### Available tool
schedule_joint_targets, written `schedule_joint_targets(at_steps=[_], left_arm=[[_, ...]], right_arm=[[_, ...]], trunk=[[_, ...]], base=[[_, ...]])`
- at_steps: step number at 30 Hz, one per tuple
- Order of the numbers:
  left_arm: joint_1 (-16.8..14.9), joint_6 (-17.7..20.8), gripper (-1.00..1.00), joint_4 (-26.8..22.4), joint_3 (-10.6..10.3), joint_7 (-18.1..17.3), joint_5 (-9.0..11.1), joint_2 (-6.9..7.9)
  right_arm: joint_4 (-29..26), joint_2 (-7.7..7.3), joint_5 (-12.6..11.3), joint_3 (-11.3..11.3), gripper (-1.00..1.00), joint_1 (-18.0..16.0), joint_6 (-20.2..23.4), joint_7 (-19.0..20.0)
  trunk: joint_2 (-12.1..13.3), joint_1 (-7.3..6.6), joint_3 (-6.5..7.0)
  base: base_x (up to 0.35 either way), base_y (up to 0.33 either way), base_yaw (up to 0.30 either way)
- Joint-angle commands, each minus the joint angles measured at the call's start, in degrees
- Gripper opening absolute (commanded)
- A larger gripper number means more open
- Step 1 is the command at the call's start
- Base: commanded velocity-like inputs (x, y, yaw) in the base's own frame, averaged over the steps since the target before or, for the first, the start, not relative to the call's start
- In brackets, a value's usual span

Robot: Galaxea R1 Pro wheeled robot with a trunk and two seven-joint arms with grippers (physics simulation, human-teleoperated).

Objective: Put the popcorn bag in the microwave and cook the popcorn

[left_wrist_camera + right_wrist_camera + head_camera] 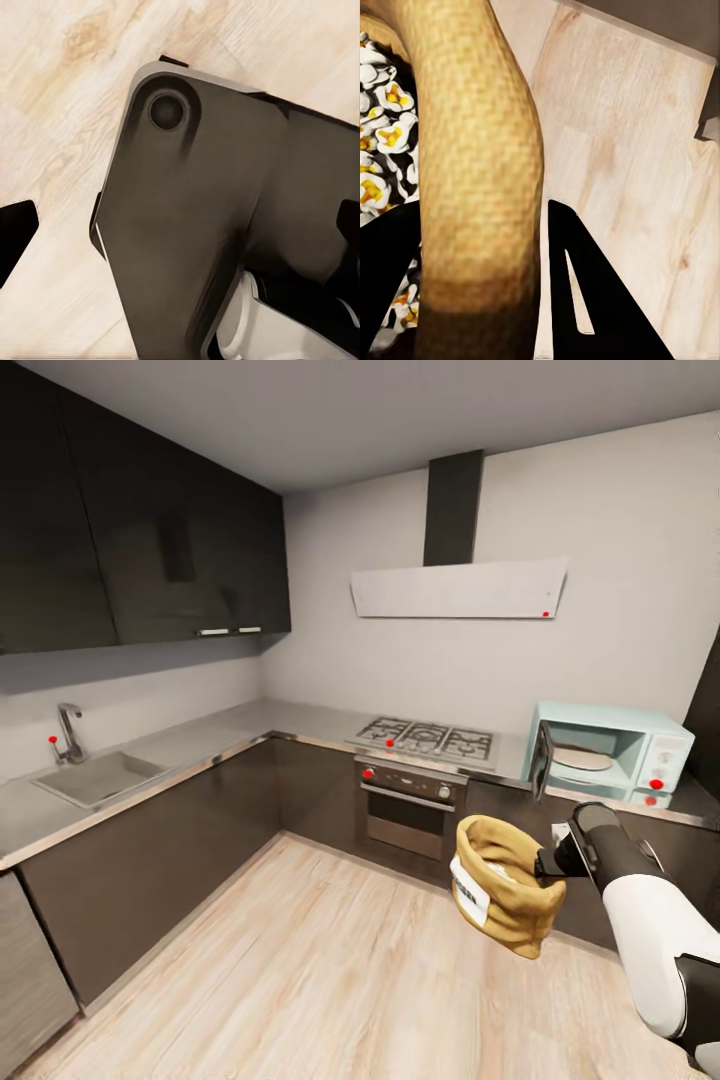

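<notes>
1. Head view takes in the kitchen (300,960): dark cabinets, grey walls and a wood-plank floor. The L-shaped steel tabletop (200,740) runs past a sink (98,775) and a gas hob (425,740) set above an oven (408,810).
2. At the far right of that tabletop stands the microwave (610,755). Its door (541,760) is swung open towards the room and a pale turntable plate shows inside, so the cavity looks ready to receive the bag.
3. The right arm reaches forward at the picture's lower right. It carries the popcorn bag (505,895) in the air over the floor, below and in front of the microwave and well apart from it. The bag tilts with its mouth towards the camera and its white label faces down and left.
4. The right gripper (548,863) is clamped on the bag's rolled rim. That grip probably keeps the mouth open and the body hanging free for sliding in.
5. The right wrist view adds what the head view cannot resolve: the burlap rim (480,165) pinched between two dark fingers (585,300), and the popcorn (382,142) heaped inside, white and yellow.
6. The left wrist view shows a dark part of the robot's body (195,225) over the floor. I cannot tell how the left gripper's jaws stand.
</notes>
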Motion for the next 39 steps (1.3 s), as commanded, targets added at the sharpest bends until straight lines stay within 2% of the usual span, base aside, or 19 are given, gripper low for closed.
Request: schedule_joint_targets(at_steps=[1,7,16,20,26,39], left_arm=[[0.0,-0.2,1.00,0.0,-0.1,0.1,0.6,0.01],[0.0,-0.2,1.00,0.0,-0.2,0.0,0.6,0.06],[0.0,-0.2,1.00,0.0,-0.2,-0.3,0.5,0.07],[0.0,-0.2,1.00,-0.1,-0.2,-0.3,0.5,0.07],[0.0,-0.2,1.00,-0.1,-0.2,-0.3,0.5,0.07],[0.0,0.0,1.00,-0.1,-0.3,-0.5,0.5,0.07]], right_arm=[[0.0,0.03,0.5,-0.2,-1.00,0.0,0.1,0.5],[0.0,-0.05,0.5,-0.2,-1.00,0.0,0.1,0.3],[0.0,-0.12,0.6,-0.3,-1.00,0.0,0.1,-1.0],[0.0,-1.33,0.6,-0.3,-1.00,0.0,0.1,-1.0],[0.0,-2.28,0.6,-0.9,-1.00,0.0,0.1,-1.0],[0.0,-2.96,0.6,-1.4,-1.00,0.0,0.1,-1.1]], trunk=[[0.0,-0.02,-0.03],[0.0,-0.02,-0.03],[0.0,-0.02,-0.03],[0.0,-0.02,-0.03],[0.0,-0.02,-0.03],[0.0,-0.02,-0.03]], base=[[-0.314,0.012,0.000],[-0.314,0.001,-0.162],[-0.033,0.000,-0.286],[0.000,0.000,-0.289],[0.000,0.000,-0.291],[0.000,0.000,-0.292]])
